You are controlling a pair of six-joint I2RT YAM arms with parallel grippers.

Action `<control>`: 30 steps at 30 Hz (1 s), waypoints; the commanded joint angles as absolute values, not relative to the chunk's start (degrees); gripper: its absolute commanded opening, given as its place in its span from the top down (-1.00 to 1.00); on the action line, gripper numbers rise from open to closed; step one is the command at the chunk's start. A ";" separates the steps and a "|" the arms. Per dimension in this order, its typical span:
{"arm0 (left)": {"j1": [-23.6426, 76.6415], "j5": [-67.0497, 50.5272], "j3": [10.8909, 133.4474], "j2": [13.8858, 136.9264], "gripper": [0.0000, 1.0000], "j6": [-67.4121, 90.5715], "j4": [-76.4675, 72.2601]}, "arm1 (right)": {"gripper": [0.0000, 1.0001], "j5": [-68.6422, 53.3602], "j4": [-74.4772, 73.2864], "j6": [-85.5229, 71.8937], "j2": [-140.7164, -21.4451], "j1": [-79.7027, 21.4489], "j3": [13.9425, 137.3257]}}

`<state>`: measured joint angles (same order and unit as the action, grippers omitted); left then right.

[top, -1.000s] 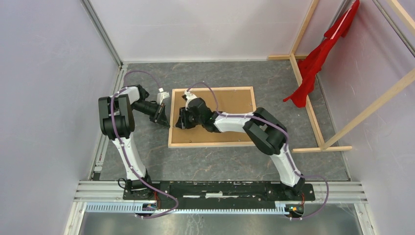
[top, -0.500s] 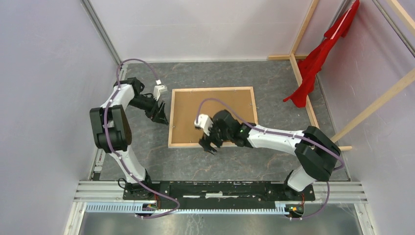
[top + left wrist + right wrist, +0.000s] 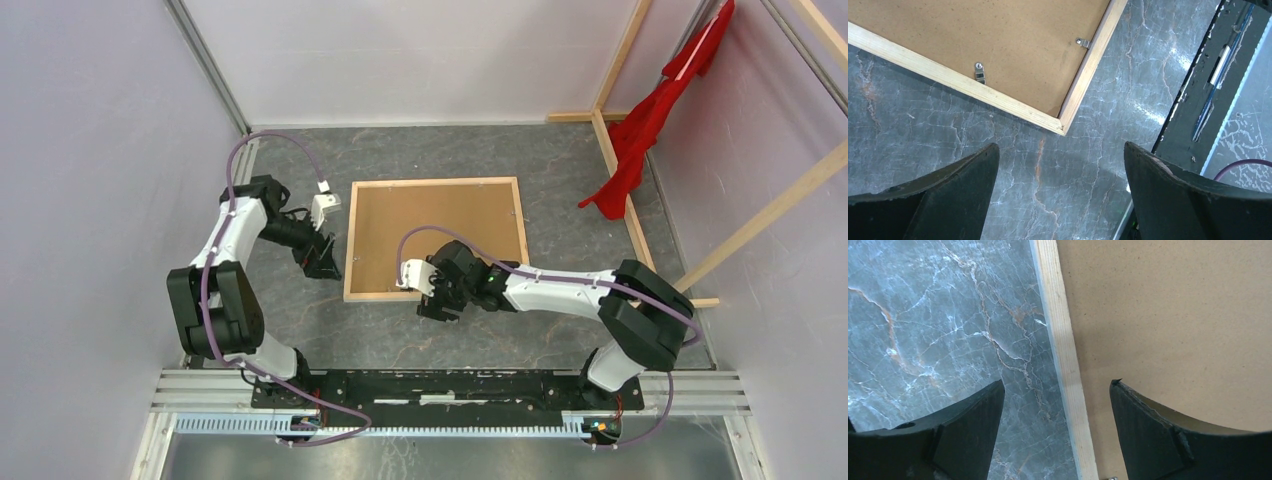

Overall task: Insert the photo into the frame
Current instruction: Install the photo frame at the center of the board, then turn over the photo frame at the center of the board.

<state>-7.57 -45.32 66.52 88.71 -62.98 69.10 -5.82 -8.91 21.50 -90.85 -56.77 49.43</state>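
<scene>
**Top view.** The frame (image 3: 435,182) lies flat on the table (image 3: 430,335) with its bare-wood back upward, and the brown backing board (image 3: 440,225) sits inside its borders. This face-down position presumably serves to expose the open back for loading. The left gripper (image 3: 322,262) hangs just outside the frame's left border, its fingers spread wide and holding nothing. The frame lies to this gripper's right and does not touch it. The right gripper (image 3: 436,305) hovers at the near border, likewise spread and empty, with most of the board beyond its fingertips.

**Left wrist view.** This view shows details too small to see from above. Two small metal clips (image 3: 979,72) sit on the board at the inner edge of the borders. A corner of the frame lies ahead of the spread fingers, between them, and touches neither.

**Right wrist view.** The wooden border runs between the two fingers. One finger is over the marbled table and the other over the board. Only this close view shows that the fingers hang clear of the wood.

**Photo.** The photo appears in no view. If it is already loaded, it would lie beneath the board, under and beyond the right gripper, but this cannot be confirmed. With both grippers open and empty, the task appears to be still under way.
</scene>
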 commanded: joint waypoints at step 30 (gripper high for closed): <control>-7.00 -40.94 47.71 59.92 -1.00 -92.48 59.71 | 1.00 -8.26 -13.23 18.96 -96.73 -57.45 67.20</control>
